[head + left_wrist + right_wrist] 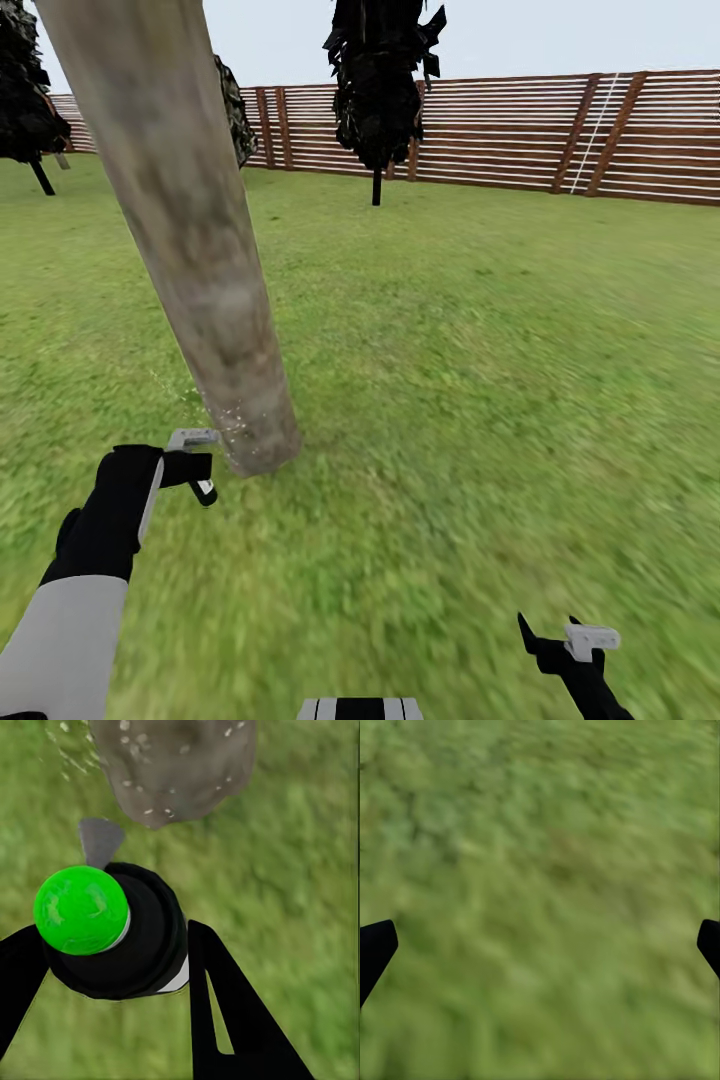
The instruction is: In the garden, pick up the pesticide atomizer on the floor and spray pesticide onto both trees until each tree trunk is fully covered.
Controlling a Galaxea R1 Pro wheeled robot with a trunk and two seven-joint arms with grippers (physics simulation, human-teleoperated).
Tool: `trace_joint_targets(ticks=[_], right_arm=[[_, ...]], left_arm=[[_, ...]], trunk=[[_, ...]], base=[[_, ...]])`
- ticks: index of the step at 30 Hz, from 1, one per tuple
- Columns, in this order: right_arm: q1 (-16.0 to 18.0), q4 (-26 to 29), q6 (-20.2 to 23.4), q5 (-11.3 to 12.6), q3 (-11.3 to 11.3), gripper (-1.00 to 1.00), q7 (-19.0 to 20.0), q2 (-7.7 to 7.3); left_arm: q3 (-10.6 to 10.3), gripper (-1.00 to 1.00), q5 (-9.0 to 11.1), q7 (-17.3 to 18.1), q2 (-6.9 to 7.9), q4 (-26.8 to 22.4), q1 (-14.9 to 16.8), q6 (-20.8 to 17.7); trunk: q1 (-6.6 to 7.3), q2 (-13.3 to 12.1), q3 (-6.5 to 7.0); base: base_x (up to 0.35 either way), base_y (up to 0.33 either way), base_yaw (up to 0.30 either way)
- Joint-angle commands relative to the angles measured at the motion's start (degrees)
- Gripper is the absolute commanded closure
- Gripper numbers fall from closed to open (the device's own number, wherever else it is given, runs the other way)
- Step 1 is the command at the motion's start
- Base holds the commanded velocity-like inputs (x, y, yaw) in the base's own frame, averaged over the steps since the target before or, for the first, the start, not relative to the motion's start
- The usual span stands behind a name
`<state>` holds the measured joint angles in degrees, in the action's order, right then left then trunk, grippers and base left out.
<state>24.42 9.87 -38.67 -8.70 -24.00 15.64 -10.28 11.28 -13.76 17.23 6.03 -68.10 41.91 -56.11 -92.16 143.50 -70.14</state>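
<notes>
L gripper (pixel 112 967) pinches the small black pesticide atomizer w/ green ball cap (pixel 81 910), just beside the base of the thick pale grey-tan mottled tree trunk (pixel 190 220). White specks dot the trunk's foot. R gripper (pixel 540 945) hangs spread over blurry green grass lawn (pixel 480 380).

Your left pincer (pixel 200 470) sits just beside the foot of the tree trunk (pixel 190 240), which rises ahead of it and slightly to its right. The pesticide atomizer (pixel 112 930) lies between its 2 fingers. Your right pincer (pixel 560 650) hangs well apart, over the floor (pixel 450 400). Far beyond both pincers, the fence (pixel 520 130) runs behind 3 thin trees (pixel 380 90).
</notes>
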Motion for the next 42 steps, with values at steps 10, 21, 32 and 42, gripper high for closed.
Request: trace_joint_targets(ticks=[10,21,32,42], right_arm=[[0.0,0.0,0.0,-0.1,0.0,-1.0,0.0,0.0],[0.0,0.0,0.0,-0.2,0.0,-1.0,0.0,0.08],[0.0,0.0,0.0,-0.2,0.0,-1.0,0.1,0.29],[0.0,0.0,0.0,-0.3,0.0,-1.0,0.1,0.79]], left_arm=[[-0.1,1.0,-0.3,0.0,0.22,-2.6,4.1,-1.9],[-0.1,1.0,-1.4,-0.1,0.11,-1.6,3.4,-1.0],[2.5,1.0,-1.3,-0.4,0.04,12.9,0.9,9.8],[2.9,1.0,-1.1,-3.0,-0.35,17.9,0.9,17.2]], trunk=[[0.0,0.0,0.33],[0.0,0.0,0.33],[0.0,0.0,0.33],[0.0,0.0,0.33]], base=[[0.023,0.0,0.0],[0.009,0.0,0.0],[-0.213,-0.147,0.006],[-0.02,-0.266,0.241]])
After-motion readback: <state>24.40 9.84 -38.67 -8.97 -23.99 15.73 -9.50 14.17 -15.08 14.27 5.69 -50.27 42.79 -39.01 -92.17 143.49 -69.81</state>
